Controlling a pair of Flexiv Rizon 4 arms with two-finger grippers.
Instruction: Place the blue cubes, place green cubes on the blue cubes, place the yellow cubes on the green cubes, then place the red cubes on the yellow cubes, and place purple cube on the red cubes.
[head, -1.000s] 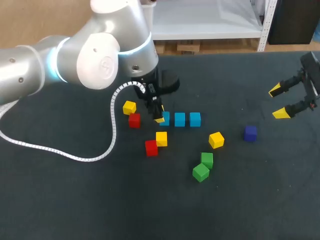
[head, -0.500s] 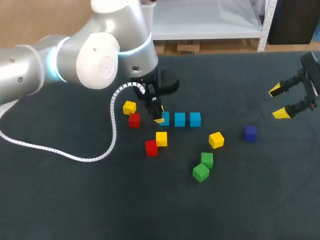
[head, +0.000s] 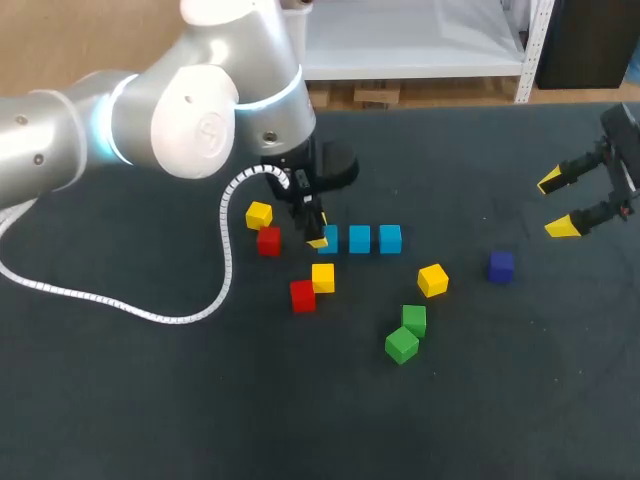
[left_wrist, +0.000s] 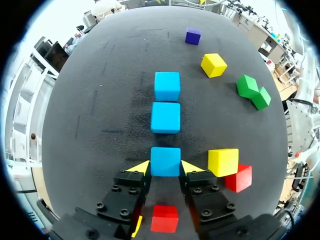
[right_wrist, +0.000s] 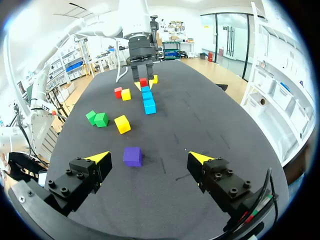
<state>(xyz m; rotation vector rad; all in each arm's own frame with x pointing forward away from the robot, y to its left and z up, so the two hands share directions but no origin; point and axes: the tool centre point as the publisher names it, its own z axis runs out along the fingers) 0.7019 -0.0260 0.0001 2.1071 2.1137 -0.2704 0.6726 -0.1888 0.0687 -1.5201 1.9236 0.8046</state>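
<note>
**Left gripper pinches the end blue cube, right gripper hangs spread**

Head view: the left gripper (head: 316, 236) is down on the table (head: 120, 400) at the end blue cube (head: 330, 237). That cube sits in a row with the middle blue cube (head: 359, 238) and the far blue cube (head: 390, 238). Two green cubes (head: 414, 320) (head: 401, 345) touch each other nearer the camera. The right gripper (head: 557, 205) hangs at the table's right edge, fingers wide, well apart from the purple cube (head: 501, 266).

Left wrist view: both yellow tips of the left gripper (left_wrist: 165, 167) press the sides of the end blue cube (left_wrist: 165, 160), which rests on the table. The middle blue cube (left_wrist: 165, 117) and the far blue cube (left_wrist: 167, 86) line up straight ahead. Beside the gripper, a yellow cube (left_wrist: 223, 161) touches a red cube (left_wrist: 238, 178).

Right wrist view: the right gripper (right_wrist: 149, 157) is spread wide with nothing between its tips. The purple cube (right_wrist: 132, 156) lies on the table ahead of it. The blue row is far beyond.
</note>
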